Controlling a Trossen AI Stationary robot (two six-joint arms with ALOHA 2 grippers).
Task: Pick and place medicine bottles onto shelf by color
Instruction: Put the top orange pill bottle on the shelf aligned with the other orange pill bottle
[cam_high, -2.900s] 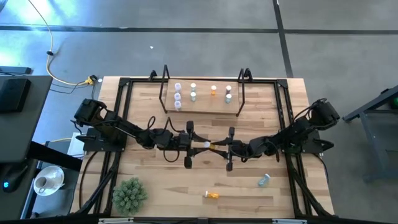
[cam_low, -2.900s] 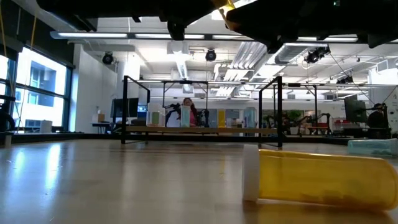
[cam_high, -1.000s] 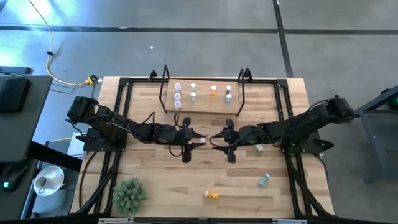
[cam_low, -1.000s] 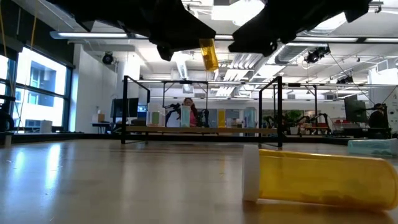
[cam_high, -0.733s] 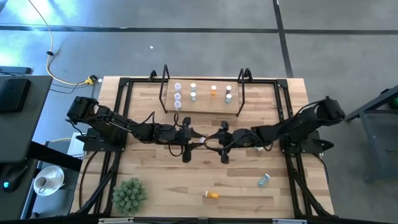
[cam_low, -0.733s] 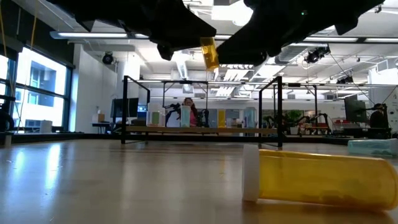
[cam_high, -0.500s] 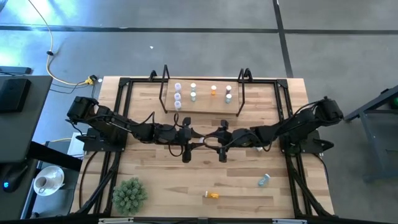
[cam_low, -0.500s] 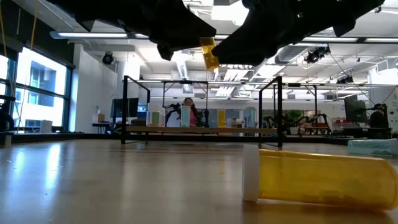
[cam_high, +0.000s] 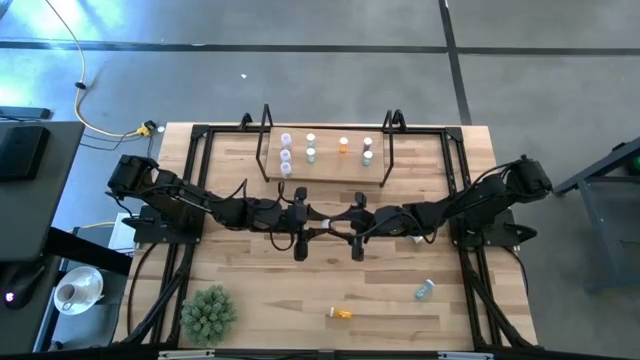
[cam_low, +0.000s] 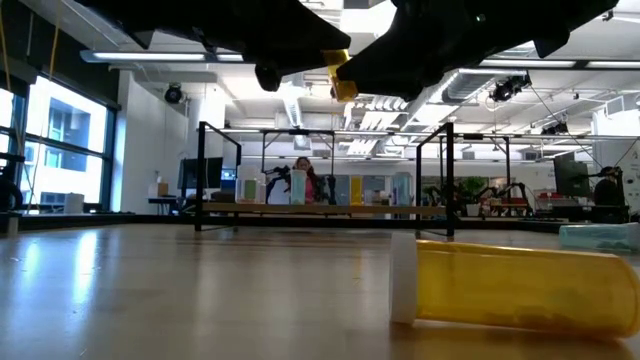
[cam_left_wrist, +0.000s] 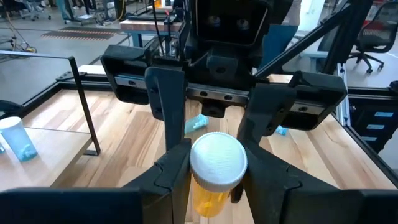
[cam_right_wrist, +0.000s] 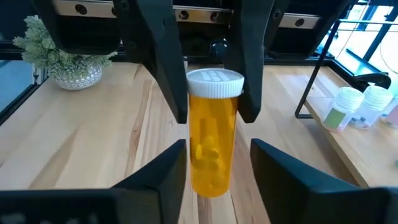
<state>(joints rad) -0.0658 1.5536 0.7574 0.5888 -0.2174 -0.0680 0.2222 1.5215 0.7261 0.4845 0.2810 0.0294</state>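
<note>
Orange bottle (cam_right_wrist: 212, 132) pinched at its cap by left gripper (cam_high: 312, 222); body lies between right gripper's (cam_high: 345, 227) spread fingers.

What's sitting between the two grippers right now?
An orange medicine bottle with a white cap. The left gripper clamps it at the cap end, and the right gripper brackets its body. Both wrist views show this.

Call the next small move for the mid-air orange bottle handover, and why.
Probably close the right gripper until its fingers clamp the orange bottle. The left gripper grips it near the cap, while the right fingers flank its body with gaps on both sides.
</note>
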